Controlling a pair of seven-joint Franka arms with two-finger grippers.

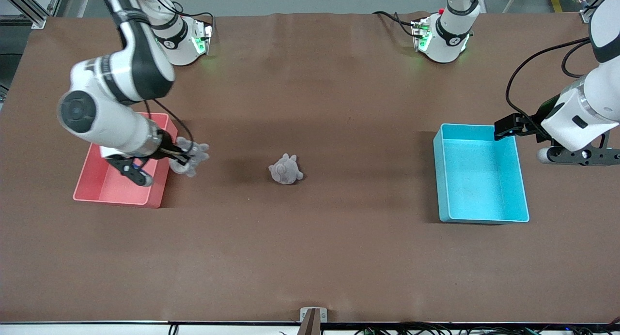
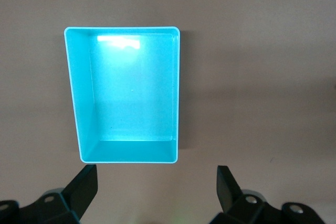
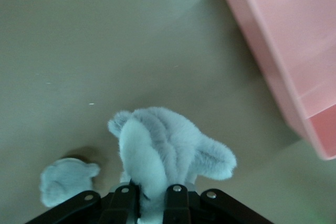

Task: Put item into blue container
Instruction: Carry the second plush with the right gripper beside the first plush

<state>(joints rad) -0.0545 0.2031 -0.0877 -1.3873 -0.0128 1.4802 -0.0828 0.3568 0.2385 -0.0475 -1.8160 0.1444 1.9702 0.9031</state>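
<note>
A grey plush toy hangs from my right gripper, which is shut on it; it is over the table just beside the pink bin, on the side toward the table's middle. The right wrist view shows the fluffy toy pinched between the jaws of that gripper. A second grey plush toy lies on the table's middle. The blue container stands empty toward the left arm's end. My left gripper waits open and empty high above the container.
A pink bin stands under the right arm at that arm's end of the table. Brown tabletop stretches between the two bins, with only the loose plush toy on it.
</note>
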